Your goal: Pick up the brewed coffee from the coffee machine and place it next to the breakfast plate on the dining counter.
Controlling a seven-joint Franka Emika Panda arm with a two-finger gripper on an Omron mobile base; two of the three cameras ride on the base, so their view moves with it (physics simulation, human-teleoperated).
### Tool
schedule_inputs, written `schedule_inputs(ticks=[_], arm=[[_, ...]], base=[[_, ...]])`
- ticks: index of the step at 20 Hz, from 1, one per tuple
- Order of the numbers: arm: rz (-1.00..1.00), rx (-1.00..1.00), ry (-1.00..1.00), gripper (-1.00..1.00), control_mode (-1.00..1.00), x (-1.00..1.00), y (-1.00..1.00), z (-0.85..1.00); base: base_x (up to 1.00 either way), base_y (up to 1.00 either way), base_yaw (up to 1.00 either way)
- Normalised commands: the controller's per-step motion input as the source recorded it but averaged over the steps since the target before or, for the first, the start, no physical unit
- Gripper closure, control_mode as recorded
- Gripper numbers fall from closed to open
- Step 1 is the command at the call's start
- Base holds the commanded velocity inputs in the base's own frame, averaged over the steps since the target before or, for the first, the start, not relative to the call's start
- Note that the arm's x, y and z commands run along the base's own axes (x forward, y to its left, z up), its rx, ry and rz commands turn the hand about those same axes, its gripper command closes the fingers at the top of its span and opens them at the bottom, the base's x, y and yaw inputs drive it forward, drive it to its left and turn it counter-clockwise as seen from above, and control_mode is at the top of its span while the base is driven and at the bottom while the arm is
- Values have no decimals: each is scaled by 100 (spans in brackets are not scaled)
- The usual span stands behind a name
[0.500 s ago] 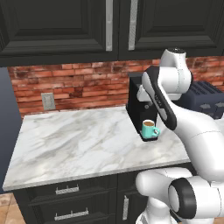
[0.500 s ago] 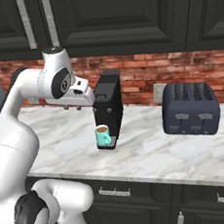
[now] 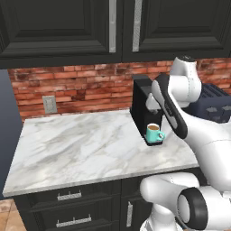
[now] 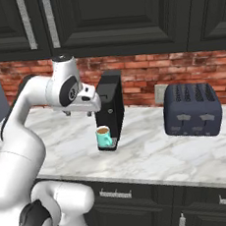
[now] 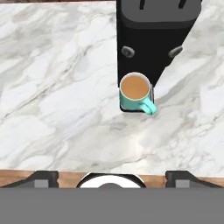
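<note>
The teal mug of brewed coffee [image 3: 154, 133] [image 4: 104, 136] [image 5: 136, 93] stands upright on the drip tray of the black coffee machine [image 3: 140, 107] [image 4: 109, 105] [image 5: 155, 39]. Its handle points to the right and partly toward the counter's front edge. My gripper [image 4: 80, 110] [image 3: 151, 105] [image 5: 111, 178] hovers above and in front of the mug, open, not touching it. In the hand view its two dark fingertips [image 5: 42, 177] sit far apart with nothing between them. The plate and the dining counter are out of view.
The machine stands on a marble worktop [image 3: 81, 149] [image 4: 153, 150] over dark cabinets, against a brick wall. A dark toaster [image 4: 191, 109] [image 3: 213, 102] sits to the machine's right. Dark upper cabinets [image 3: 67, 27] hang overhead. A wall outlet [image 3: 49, 104] is at the left.
The hand has dropped slightly and shifted a little toward the coffee machine. The mug has not moved.
</note>
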Motion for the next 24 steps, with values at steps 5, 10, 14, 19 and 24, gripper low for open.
schedule_inputs(ticks=[5, 10, 14, 19, 24], arm=[[13, 0, -4, -100, -100, 0, -39, -51], [27, 0, -10, -100, -100, 0, -37, -50], [33, 0, -14, -100, -100, 4, -25, -42], [29, 0, -17, -100, -100, 14, -9, -43], [14, 4, -14, -100, -100, 25, 0, -30]], base=[[0, 0, 0], [0, 0, 0], [0, 0, 0], [0, 0, 0], [0, 0, 0]])
